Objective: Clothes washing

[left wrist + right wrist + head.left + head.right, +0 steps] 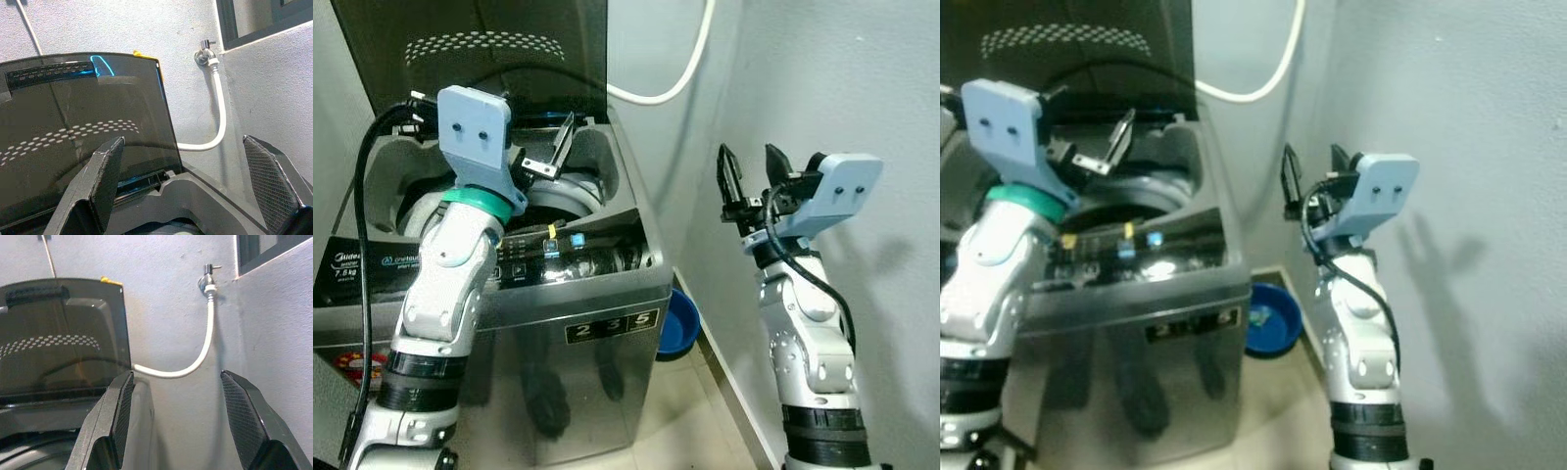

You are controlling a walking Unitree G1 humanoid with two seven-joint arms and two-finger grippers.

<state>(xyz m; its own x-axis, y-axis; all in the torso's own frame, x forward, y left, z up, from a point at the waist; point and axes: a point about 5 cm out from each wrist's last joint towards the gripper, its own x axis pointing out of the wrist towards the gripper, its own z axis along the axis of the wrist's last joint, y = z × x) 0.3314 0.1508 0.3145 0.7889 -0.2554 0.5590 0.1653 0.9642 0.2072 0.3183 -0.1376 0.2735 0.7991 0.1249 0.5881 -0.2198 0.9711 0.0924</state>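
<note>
- Left eye view: top-load washing machine (558, 294) stands w/ tinted lid (509, 49) raised upright against the wall. Left gripper (553, 152) sits over the drum opening (563, 196), fingers spread apart, nothing in them. Right gripper (751, 176) is raised beside the machine, near the wall, fingers apart, empty. Blue basin (680, 323) on floor betw. machine and wall.
- Right eye view: same layout. No clothes can be made out in the drum or in either gripper; drum interior mostly hidden.
- Left wrist view: looks past the fingers at lid, tap (205, 51) and white inlet hose (220, 112).
- Right wrist view: fingers wide apart, empty; lid, tap, hose ahead.
- Assessment: lid open, machine accessible. Loading status can't be confirmed. Judged remaining: confirm load, shut lid, set controls on panel (558, 257).
</note>
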